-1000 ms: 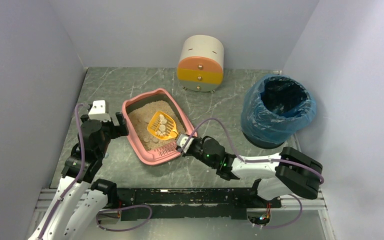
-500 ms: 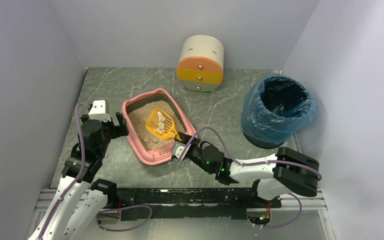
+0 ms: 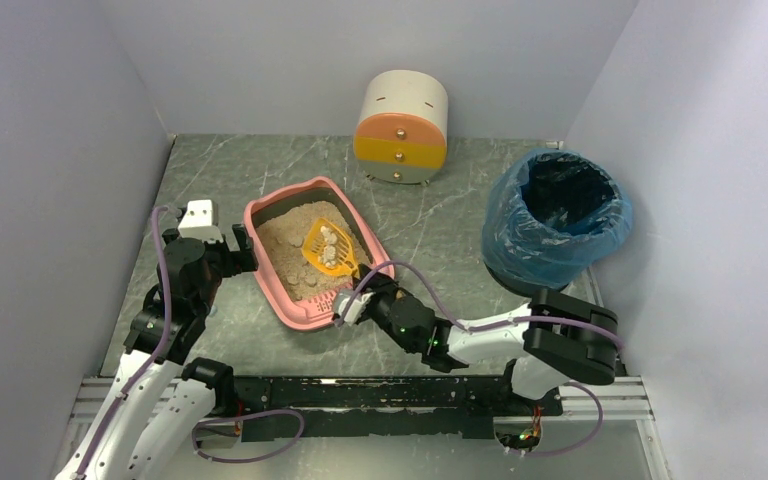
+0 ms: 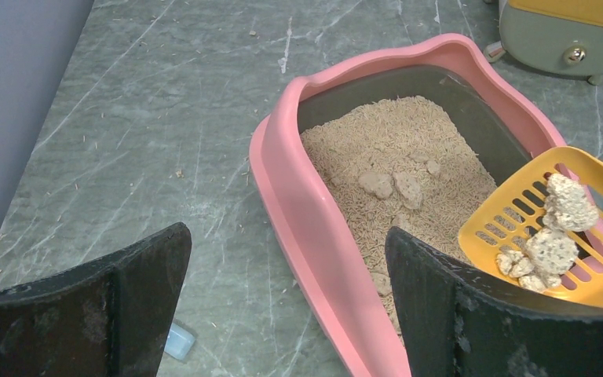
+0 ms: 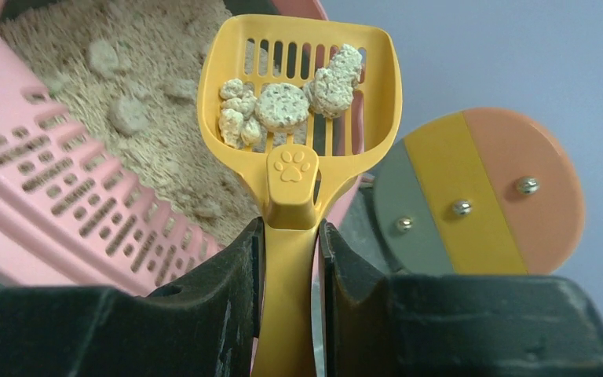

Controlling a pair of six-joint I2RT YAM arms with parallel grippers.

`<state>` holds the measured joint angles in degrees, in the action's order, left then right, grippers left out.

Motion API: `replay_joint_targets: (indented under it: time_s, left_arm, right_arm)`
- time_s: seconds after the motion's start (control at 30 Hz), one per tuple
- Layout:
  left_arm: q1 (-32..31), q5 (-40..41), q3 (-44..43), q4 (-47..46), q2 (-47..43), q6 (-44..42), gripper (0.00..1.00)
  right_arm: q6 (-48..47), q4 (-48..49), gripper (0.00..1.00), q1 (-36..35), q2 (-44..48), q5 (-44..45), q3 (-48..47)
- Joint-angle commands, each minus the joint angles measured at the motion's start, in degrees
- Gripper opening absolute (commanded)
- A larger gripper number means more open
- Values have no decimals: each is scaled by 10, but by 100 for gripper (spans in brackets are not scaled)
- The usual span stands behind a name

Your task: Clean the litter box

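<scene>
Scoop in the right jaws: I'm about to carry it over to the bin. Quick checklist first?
1. Grip: right jaws shut on the yellow scoop handle: ok.
2. Load: clumps sit inside the scoop's bowl: ok.
3. Tilt: scoop level enough to travel without spilling: cannot tell.
4. Target: blue-lined bin upright, mouth open: ok.
5. Steadying: left jaws wide open at the litter box rim, not clamped on it: not ok.
</scene>
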<state>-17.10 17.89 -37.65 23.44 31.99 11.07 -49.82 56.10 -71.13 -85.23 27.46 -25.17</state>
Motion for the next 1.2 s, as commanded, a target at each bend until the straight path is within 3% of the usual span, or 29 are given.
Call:
replay_joint_targets:
  time_s: [0.0, 0.13, 0.3, 0.6, 0.87, 1.0, 1.17]
  left_arm:
    - [-2, -1, -1, -14, -3, -9, 98]
    - [-2, -1, 0, -14, -7, -8, 98]
    - [-2, -3, 0, -14, -8, -7, 98]
    - [-2, -7, -1, -12, -10, -5, 98]
    - [-2, -17, -10, -5, -9, 4, 98]
    - [-2, -15, -3, -11, -12, 0, 98]
    - [-2, -11, 0, -12, -16, -4, 98]
  right_arm:
    - [135, -59, 0, 9, 11, 7, -59]
    - [339, -214, 0, 63, 42, -72, -122]
    - [459, -281, 0, 111, 55, -152, -149]
    - [458, -351, 0, 115, 70, -105, -189]
    - [497, -499, 0, 115, 46, -112, -277]
    - [503, -462, 0, 119, 59, -116, -252]
    - [515, -511, 0, 117, 53, -81, -297]
